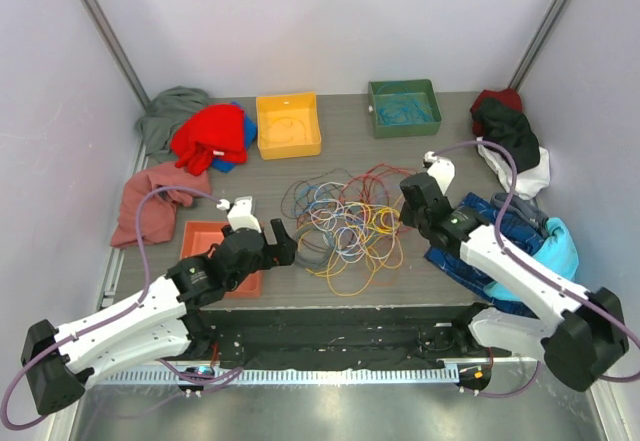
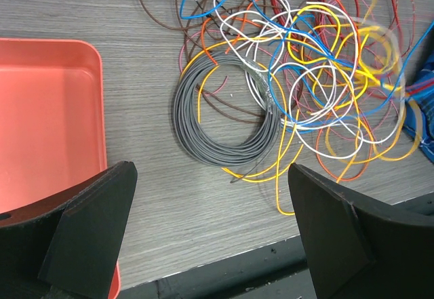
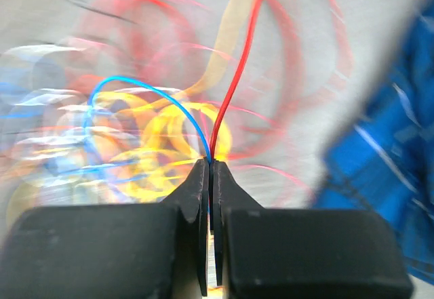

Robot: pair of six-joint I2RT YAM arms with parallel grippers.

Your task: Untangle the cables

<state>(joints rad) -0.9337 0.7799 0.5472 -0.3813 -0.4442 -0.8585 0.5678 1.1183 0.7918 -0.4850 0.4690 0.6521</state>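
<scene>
Many thin cables loop in tangled coils on wood-grain table.

We note cables in red, orange, yellow, blue, white and grey. We record a coral tray and blue checked cloth.

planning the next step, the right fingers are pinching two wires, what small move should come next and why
Probably ease the right gripper back from the tangled pile of thin coloured wires: its fingers are shut on a thin red wire and a thin blue wire leading into that pile. The left gripper is open above the coiled grey wire.
</scene>
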